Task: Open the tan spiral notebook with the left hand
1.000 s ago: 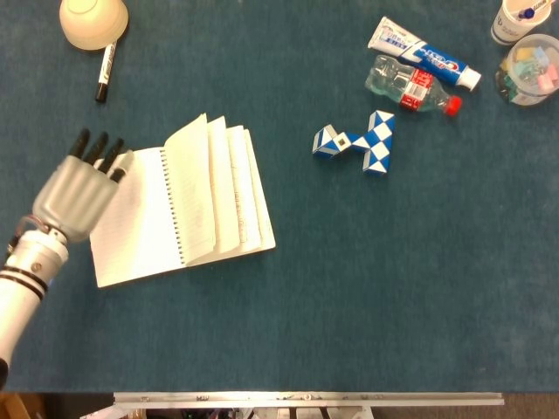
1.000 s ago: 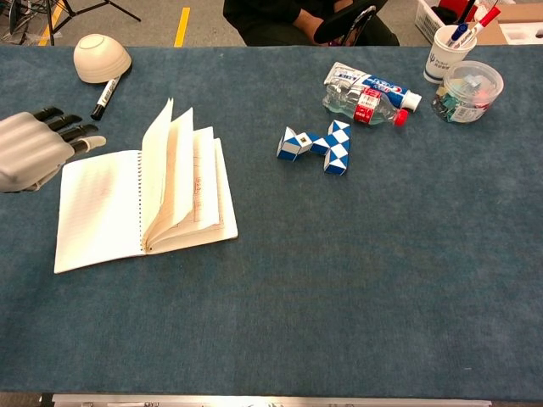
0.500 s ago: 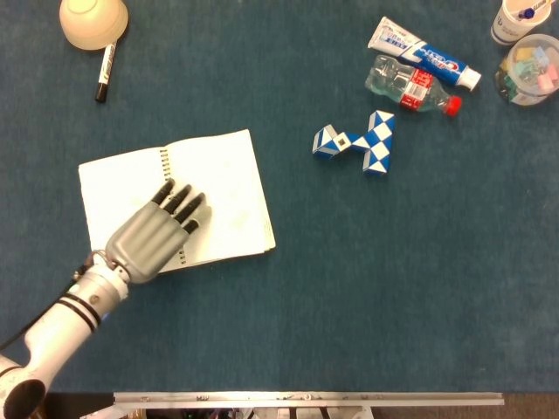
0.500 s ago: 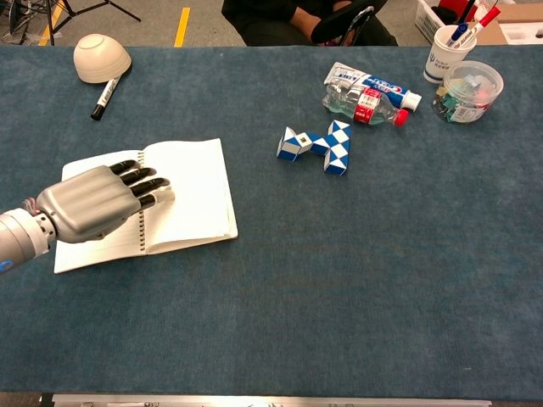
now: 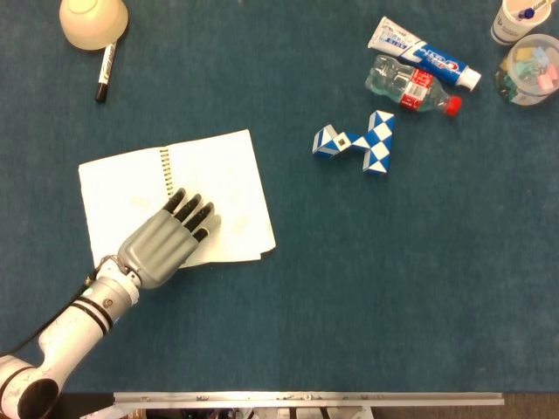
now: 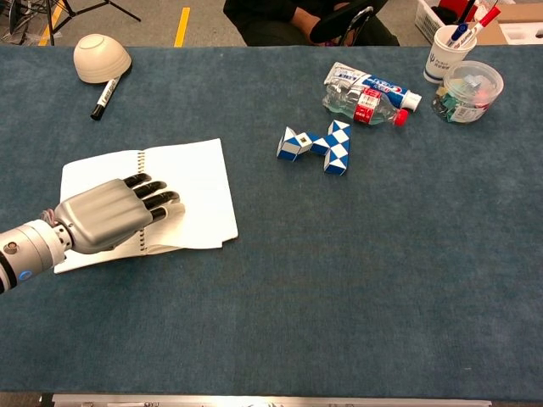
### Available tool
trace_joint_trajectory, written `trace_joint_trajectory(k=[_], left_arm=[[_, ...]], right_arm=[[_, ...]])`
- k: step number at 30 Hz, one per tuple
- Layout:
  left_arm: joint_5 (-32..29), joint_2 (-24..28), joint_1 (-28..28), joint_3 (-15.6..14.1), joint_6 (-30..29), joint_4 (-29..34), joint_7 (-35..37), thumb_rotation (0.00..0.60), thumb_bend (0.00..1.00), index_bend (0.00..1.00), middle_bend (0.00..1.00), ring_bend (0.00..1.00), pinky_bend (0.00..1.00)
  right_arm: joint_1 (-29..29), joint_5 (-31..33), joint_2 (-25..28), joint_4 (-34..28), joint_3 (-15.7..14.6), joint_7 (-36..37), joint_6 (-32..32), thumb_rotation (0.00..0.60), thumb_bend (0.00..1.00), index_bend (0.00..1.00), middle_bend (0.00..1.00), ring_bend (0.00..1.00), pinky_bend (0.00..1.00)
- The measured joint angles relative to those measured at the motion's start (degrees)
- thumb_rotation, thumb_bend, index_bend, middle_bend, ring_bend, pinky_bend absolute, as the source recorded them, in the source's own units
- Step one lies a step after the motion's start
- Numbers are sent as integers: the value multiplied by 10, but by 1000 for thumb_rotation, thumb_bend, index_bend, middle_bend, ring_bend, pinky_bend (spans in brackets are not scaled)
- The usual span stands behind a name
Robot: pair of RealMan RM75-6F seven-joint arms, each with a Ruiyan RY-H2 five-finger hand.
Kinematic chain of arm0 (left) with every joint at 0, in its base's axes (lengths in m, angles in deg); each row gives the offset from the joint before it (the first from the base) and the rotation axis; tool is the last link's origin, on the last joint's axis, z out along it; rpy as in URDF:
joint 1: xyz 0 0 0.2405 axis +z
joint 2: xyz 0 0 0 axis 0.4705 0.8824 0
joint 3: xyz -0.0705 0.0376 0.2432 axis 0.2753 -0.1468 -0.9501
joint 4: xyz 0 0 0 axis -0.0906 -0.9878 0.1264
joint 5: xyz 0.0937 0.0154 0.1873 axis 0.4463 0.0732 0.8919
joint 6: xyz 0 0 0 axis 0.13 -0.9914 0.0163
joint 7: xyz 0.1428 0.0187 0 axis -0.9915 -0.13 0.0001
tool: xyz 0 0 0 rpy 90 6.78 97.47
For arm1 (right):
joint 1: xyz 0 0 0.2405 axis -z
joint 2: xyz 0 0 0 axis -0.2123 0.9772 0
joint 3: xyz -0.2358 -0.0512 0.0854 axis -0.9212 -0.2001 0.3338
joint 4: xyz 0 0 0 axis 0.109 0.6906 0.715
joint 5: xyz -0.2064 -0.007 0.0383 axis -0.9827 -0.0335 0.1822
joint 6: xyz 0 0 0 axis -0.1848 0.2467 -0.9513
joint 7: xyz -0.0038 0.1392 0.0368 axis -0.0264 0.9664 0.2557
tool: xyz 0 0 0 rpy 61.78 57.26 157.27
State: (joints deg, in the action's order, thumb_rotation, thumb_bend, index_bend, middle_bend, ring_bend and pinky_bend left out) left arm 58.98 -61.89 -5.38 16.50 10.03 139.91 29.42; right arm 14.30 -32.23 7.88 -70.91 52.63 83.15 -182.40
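The spiral notebook (image 5: 218,179) (image 6: 195,182) lies open and flat on the blue table, showing white pages on both sides of its wire spine. My left hand (image 5: 166,240) (image 6: 110,214) rests palm down across the lower part of the spine, its dark fingertips (image 5: 199,218) spread on the right page. It holds nothing. The hand hides the lower middle of the notebook. My right hand shows in neither view.
A cream bowl (image 5: 93,22) and a black marker (image 5: 105,72) lie at the far left. A blue-and-white snake puzzle (image 5: 358,142) sits right of the notebook. Toothpaste (image 5: 422,52), a water bottle (image 5: 410,85), a clear tub (image 5: 527,70) and a pen cup (image 6: 450,49) stand far right.
A second ago the pages stood fanned up with my left hand beside the notebook's left edge. The hand came onto the pages and pressed them flat, then slid a little toward me.
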Motion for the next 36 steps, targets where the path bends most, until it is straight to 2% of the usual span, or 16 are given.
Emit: trace_joint_trajectory(k=[6,12,19,25,36], left_arm=[[5,15,3,-4,-16,16,3,600,642,51,51,0,87],[29,60,18,-11,-57,48,23,600,635,49,51,0,87],[46,100,48,-34,-84,57,45,600,634,49,51,0,87],[56,89,57,-47,-73,45,50,600,634,49,51,0,87],[62,45,56,-49,-41,23,34,600,634,49,51,0,88]], right_arm=[[-3,-3,-1,-1,0,-1,2,600,355,105,240,92,155],[-7,-4,-3,-2,0,-3,8,600,355,105,240,92,155],[-11,-6,-5,-1,1,-4,12,600,355,105,240,92,155],[-11,-8,-5,-2,0,-4,10,600,355,105,240,92,155],[-3,-7,1,-3,-2,-2,-1,600,355,105,240,92,155]])
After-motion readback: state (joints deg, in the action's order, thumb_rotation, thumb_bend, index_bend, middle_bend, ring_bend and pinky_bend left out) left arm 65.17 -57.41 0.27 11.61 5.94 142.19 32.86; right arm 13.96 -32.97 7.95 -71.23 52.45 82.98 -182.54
